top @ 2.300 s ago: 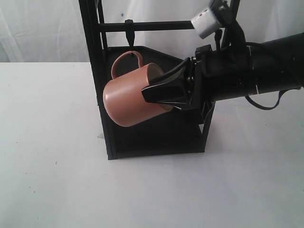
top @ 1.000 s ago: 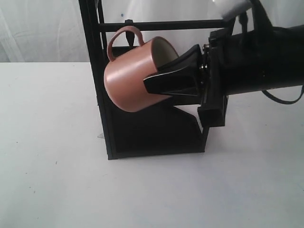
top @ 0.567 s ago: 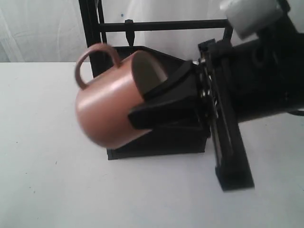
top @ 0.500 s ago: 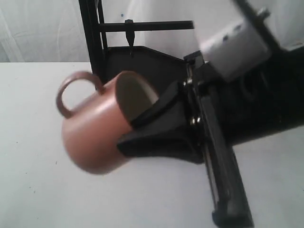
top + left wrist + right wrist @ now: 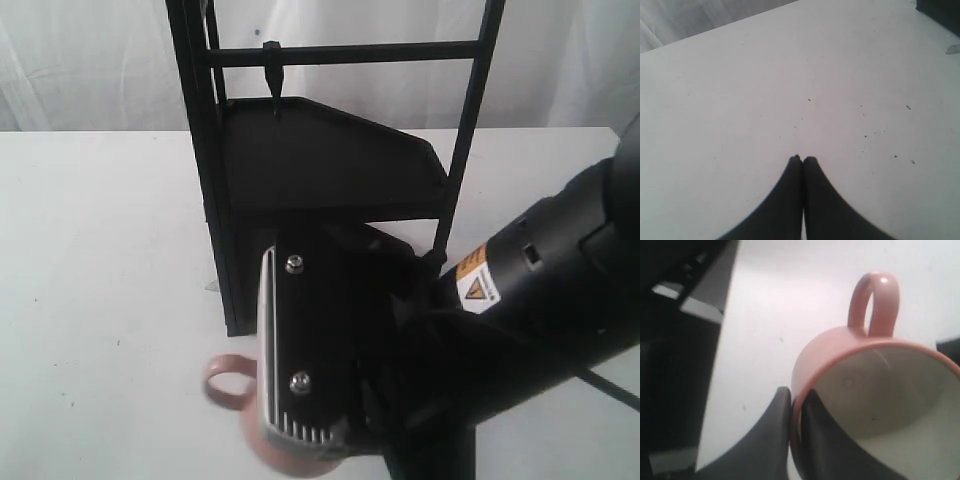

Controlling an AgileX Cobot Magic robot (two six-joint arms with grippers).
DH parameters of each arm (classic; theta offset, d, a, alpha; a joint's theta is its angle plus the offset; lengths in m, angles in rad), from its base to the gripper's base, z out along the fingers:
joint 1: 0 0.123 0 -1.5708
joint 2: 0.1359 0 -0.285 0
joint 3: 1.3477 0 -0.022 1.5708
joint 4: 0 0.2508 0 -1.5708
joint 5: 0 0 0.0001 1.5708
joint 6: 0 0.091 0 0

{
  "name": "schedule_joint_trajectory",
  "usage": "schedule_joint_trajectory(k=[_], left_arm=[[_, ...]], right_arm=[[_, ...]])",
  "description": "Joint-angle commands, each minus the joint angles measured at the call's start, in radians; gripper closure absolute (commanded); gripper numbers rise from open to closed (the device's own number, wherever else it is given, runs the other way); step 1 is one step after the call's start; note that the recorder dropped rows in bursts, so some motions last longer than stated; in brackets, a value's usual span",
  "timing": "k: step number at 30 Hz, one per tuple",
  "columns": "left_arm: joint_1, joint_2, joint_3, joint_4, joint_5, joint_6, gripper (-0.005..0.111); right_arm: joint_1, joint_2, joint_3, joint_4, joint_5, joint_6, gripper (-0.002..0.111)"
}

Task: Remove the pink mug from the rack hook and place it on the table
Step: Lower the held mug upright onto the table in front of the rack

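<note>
mug is off the hook, but it is not safe on the desk yet

your right fingers (image 5: 772, 440) are pinching the wall of the pink mug (image 5: 875, 405). one finger is on the pink outside and one is in the white inside. your left fingers (image 5: 790, 200) are pressed together with nothing between them, well above the bare desk (image 5: 100, 250), far from the job.

the rack hook (image 5: 272, 95) hangs free with nothing on it. the mug is down low in front of the rack (image 5: 195, 150), with its loop handle sticking out to the side. your arm hides most of it in the outside view, and the bottom of the mug only just shows at the lower edge of the picture. so you cannot tell if it touches the desk.

here is what could go wrong. if you let go while there is air under the mug, it will drop and may tip or crack. if the mug leans, it will land on its edge and roll. you hold only a thin bit of wall, so a quick move could make it slip. when you open up, the inside finger may catch the rim and drag the mug over. your arm is close to the rack, so a wide swing could knock it.
</note>
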Motion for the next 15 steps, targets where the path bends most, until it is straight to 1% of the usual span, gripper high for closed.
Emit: schedule_joint_trajectory(k=[1, 4, 15], left_arm=[[-0.008, -0.004, 0.001, -0.003, -0.001, -0.01, 0.107], [-0.008, -0.004, 0.001, -0.003, -0.001, -0.01, 0.107], [-0.008, -0.004, 0.001, -0.003, -0.001, -0.01, 0.107]], right_arm=[[0.0, 0.014, -0.016, -0.272, -0.021, 0.288, 0.108], [0.0, 0.017, -0.017, -0.317, -0.018, 0.348, 0.108], [-0.002, 0.017, -0.017, -0.345, -0.035, 0.348, 0.108]])
